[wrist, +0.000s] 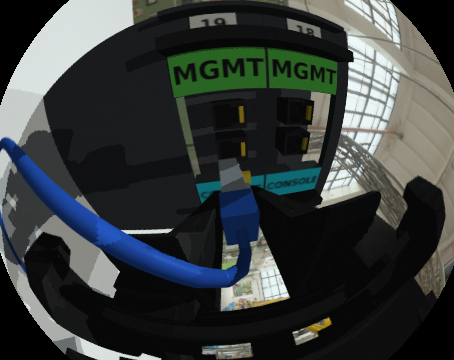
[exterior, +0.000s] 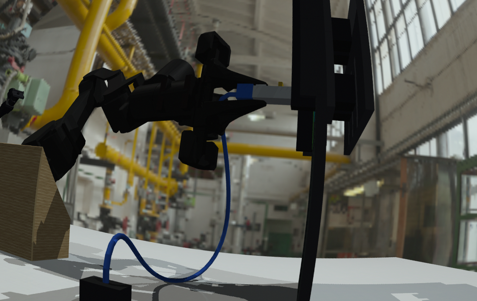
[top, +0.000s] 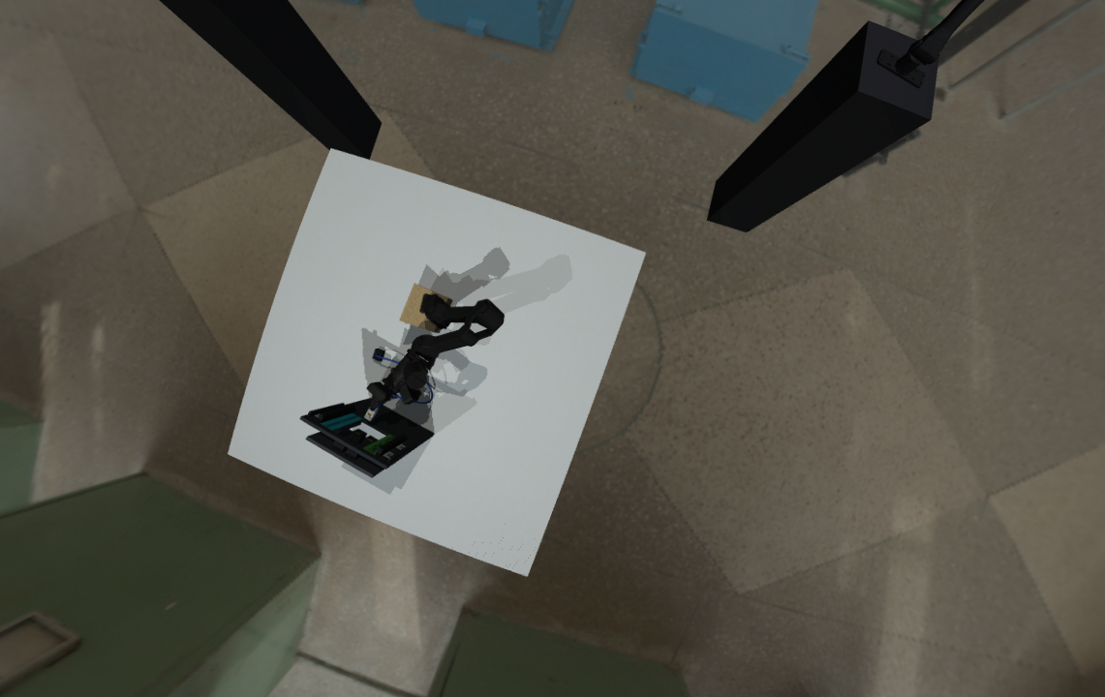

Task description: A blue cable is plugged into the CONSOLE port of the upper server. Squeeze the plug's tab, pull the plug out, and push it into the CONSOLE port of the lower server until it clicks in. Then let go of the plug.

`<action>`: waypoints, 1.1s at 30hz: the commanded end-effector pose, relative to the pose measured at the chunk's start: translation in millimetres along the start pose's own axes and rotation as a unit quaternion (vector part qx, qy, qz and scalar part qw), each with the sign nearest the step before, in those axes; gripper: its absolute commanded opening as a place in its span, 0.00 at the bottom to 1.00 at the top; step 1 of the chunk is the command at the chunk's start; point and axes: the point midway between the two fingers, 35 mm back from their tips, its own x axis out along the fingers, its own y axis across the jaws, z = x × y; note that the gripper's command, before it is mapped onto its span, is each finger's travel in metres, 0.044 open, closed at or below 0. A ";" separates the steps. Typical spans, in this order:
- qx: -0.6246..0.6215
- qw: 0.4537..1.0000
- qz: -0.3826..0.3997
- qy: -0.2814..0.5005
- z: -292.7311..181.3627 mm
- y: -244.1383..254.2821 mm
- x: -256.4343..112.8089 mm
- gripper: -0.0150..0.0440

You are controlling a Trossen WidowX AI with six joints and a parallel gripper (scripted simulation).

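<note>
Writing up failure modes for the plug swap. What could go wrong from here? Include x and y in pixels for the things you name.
1. Wrong port: the plug (exterior: 271,93) (wrist: 234,177) points at a column of similar black ports, with MGMT ones next to CONSOLE, so a small offset could miss.
2. Slip or twist: the gripper (exterior: 265,93) holds the plug near its blue rear end; pushing may tilt it.
3. Cable drag: the blue cable (exterior: 227,179) (wrist: 107,237) hangs in a loop down to a black block (exterior: 105,289) and might tug sideways.

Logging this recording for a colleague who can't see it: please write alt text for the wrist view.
A black two-fingered hand grips a blue-and-grey rectangular cable plug, pointed at a dark panel with two green "MGMT" labels over black ports. The plug partly covers the left of two teal "CONSOLE" labels; a thick blue cable loops left.
</note>
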 end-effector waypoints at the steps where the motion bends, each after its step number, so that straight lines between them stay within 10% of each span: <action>1: 0.002 1.000 -0.002 -0.008 -0.7 -2.0 2.2 0.25; 33: 0.005 0.999 -0.007 -0.032 -0.4 -4.0 16.4 0.25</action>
